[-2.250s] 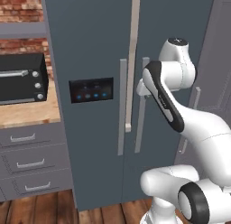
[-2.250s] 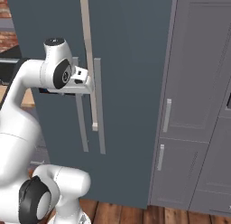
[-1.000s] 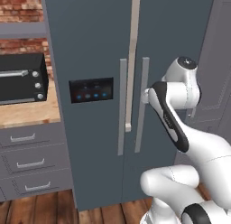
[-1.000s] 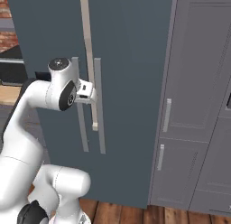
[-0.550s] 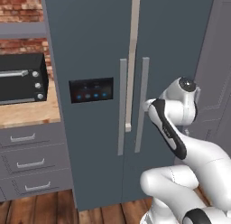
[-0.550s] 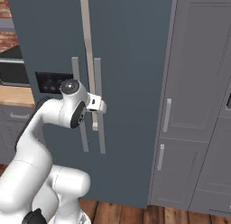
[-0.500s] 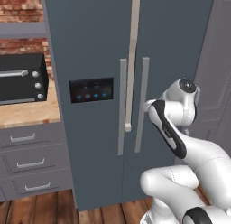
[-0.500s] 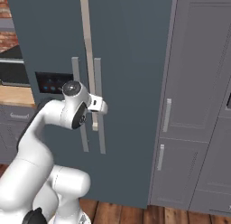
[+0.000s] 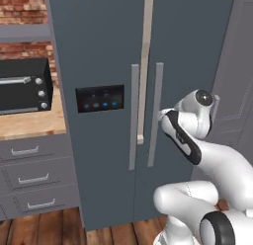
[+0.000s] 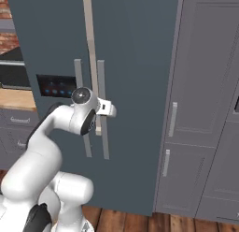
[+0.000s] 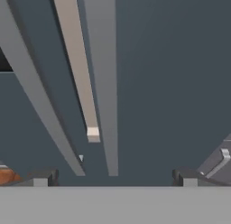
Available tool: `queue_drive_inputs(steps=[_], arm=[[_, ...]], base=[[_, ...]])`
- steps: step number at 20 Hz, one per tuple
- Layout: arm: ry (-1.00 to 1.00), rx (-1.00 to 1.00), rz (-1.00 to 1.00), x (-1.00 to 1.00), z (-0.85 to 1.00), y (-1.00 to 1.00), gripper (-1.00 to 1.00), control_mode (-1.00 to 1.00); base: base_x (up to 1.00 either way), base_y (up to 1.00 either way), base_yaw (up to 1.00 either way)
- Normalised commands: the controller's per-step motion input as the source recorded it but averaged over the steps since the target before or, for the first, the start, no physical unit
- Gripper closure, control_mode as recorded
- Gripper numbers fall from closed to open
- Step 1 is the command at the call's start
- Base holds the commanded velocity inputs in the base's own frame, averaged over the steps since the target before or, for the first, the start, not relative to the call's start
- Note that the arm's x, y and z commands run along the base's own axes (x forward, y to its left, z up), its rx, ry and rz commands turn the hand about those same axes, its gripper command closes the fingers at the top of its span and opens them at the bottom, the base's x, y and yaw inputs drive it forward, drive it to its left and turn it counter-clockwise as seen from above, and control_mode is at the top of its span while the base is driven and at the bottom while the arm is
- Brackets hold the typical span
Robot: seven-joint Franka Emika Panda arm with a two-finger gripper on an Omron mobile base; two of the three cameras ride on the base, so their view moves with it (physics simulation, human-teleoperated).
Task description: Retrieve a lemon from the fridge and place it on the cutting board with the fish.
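Wide open and grasping nothing, the gripper (image 11: 113, 175) faces the fridge (image 9: 104, 51) at close range, its two dark fingertips (image 11: 43, 178) spread at the bottom of the hand view. The fridge, which takes up the centre of both base views, has both doors shut, so the lemon cannot be seen; presumably it sits somewhere inside.

Two long pale handles run down the middle of the fridge. In the hand view the right door handle (image 11: 101, 83) runs from the top centre down to just above the open jaws, while the left door handle (image 11: 40, 110) slants in from the upper left.

The main risk is a missed grab: if the hand closes while off line, the fingers could shut on air or pinch the pale strip (image 11: 79, 69) between the doors. A glancing hold might slip once the door resists the pull. The black panel (image 9: 100, 98) sits at centre left, clear of the hand.
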Motion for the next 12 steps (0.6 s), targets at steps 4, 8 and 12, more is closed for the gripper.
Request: queue_drive_inputs(steps=[4,8,12], arm=[[0.00,0.00,0.00,0.25,0.00,0.00,-1.00,-1.00],[0.00,0.00,0.00,0.41,0.00,0.01,-1.00,-1.00],[0.00,0.00,0.00,0.33,0.00,0.16,-1.00,-1.00]], base=[[0.00,0.00,0.00],[0.00,0.00,0.00],[0.00,0.00,0.00]])
